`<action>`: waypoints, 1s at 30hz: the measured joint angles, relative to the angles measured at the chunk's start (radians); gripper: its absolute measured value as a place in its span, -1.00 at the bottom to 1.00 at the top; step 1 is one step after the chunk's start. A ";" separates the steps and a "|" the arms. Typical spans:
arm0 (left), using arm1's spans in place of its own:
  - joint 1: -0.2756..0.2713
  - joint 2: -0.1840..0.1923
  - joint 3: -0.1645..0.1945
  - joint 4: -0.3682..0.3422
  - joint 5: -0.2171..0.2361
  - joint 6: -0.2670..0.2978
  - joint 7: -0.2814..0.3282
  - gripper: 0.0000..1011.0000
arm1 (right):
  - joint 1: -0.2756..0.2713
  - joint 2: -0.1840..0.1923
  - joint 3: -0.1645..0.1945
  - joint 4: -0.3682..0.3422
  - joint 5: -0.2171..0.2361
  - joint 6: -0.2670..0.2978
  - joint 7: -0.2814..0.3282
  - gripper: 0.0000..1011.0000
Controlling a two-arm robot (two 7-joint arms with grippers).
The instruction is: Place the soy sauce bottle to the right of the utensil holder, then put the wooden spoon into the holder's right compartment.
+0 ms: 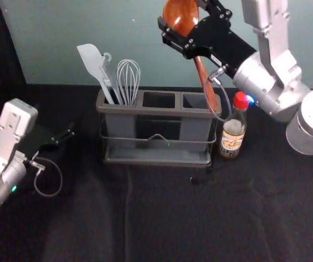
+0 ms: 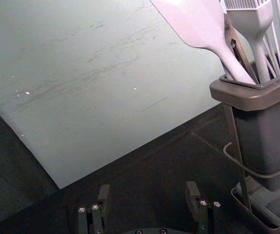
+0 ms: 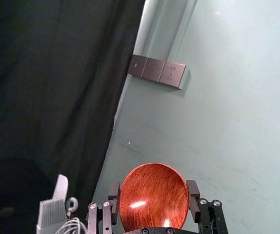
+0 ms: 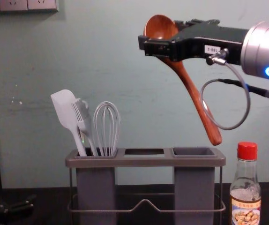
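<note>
In the head view, the right gripper (image 1: 180, 15) is high up, above the right half of the grey plastic utensil holder with its brown rim (image 1: 162, 112), fingers closed on the reddish-brown wooden spoon (image 1: 202, 73). The spoon's bowl lies between them and its handle slants down towards the holder's right end. The clear glass soy sauce bottle with a red cap (image 1: 233, 128) stands upright just beside the holder, on its right. The left gripper (image 1: 69, 134) is to the left of the holder, well apart from the spoon.

The left wrist view has that gripper's fingers wide apart, with the holder and the pale grey spatula (image 2: 198, 24) and brush (image 2: 252, 24) near.

In the right wrist view, the spoon's round bowl sits between the fingers, one at each side, its hollow turned to the camera.

In the chest view, the spoon hangs tilted, bowl up, its handle end above the holder's rim, by the outer edge of the right compartment (image 4: 193, 151). Spatula, brush and pale wire whisk (image 4: 107, 129) lean in the left compartment (image 4: 97, 187); the bottle's cap stands lower than the handle end, farther right.
</note>
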 joint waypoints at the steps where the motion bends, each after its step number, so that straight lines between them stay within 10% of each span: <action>1: 0.000 0.000 0.000 0.000 0.000 0.000 0.000 0.99 | 0.017 0.001 -0.005 0.025 0.006 -0.008 0.008 0.66; 30: 0.000 0.000 0.000 0.000 0.000 0.000 0.000 0.99 | 0.170 -0.030 -0.074 0.304 0.038 -0.106 0.036 0.66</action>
